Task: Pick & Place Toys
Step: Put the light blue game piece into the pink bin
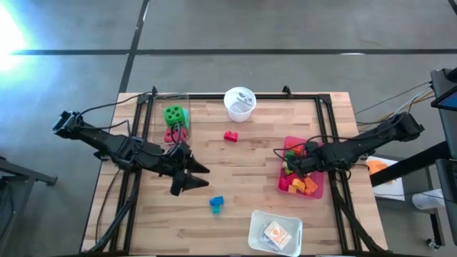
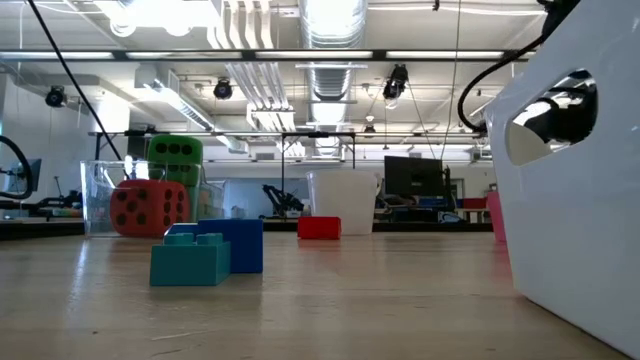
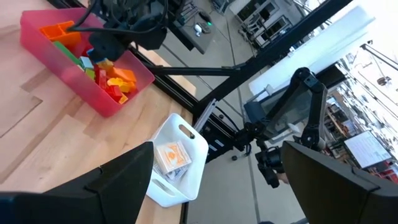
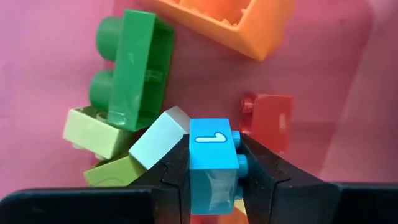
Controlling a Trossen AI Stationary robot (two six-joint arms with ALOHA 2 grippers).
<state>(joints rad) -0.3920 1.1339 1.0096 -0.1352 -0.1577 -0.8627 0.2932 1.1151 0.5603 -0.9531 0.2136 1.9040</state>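
Note:
My right gripper (image 1: 291, 165) reaches down into the pink bin (image 1: 315, 191) at the table's right and is shut on a light-blue brick (image 4: 211, 165) marked with a white stroke. Green (image 4: 134, 65), pale green (image 4: 93, 130), orange (image 4: 233, 22) and red (image 4: 270, 121) bricks lie on the bin's floor around it. My left gripper (image 1: 206, 177) hovers open over the table's left middle, with nothing between its fingers. A teal and a blue brick (image 1: 216, 203) lie together on the table near it. A single red brick (image 1: 230, 135) lies farther back. My right gripper pinches the light-blue brick between its two fingers, one on the plain side (image 4: 194, 177), the other on the studded side (image 4: 239, 165). The fingers come from above, pointing down into the bin. Whether the brick rests on the bricks below, I cannot tell.
A clear box (image 1: 171, 121) at the back left holds a green die (image 1: 173, 113) and a red die (image 1: 175, 133). A white cup (image 1: 239, 103) stands at the far middle. A white tray (image 1: 275, 232) sits at the near edge. Black frame rails run along both table sides.

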